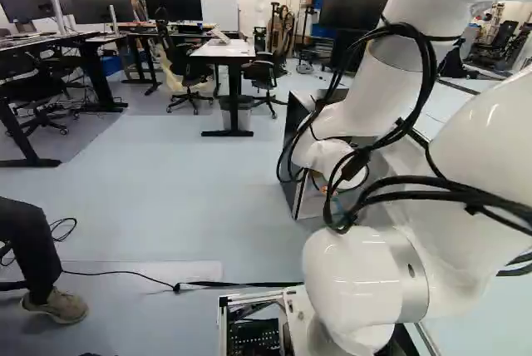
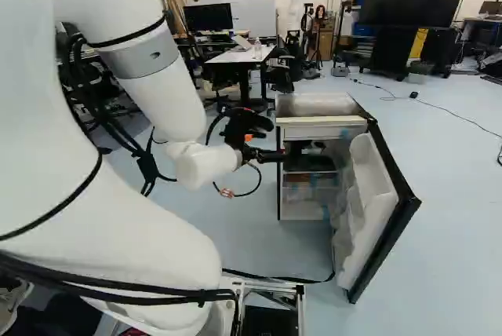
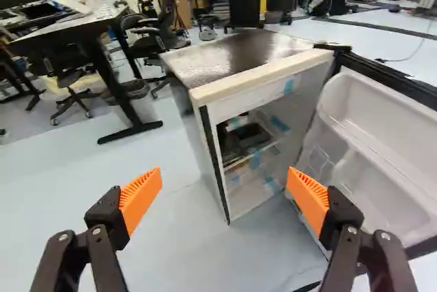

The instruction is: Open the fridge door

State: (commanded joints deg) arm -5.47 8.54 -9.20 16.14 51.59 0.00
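The small fridge [image 3: 239,53] stands on the floor [image 2: 439,163] ahead of the arm [image 2: 161,81], its door [image 2: 376,202] already swung wide at the right of the right base view, baring the white inner bins and the shelves inside. The end effector [image 2: 282,155] has its orange pads [image 3: 141,200] spread well apart, pinching nothing, with the fridge's front visible ahead between them.

1. Fridge door [image 3: 386,155]: white lining, black border.
2. Fridge [image 3: 263,78]: dark top, perhaps black under the glare; cream front edge; blue tape [image 3: 289,86].
3. Fingers [image 3: 102,237]: black, with ribbed orange pads [image 3: 140,200].
4. Arm [image 2: 102,210]: white, grey-banded.
5. Floor [image 3: 82,183]: pale blue-grey.
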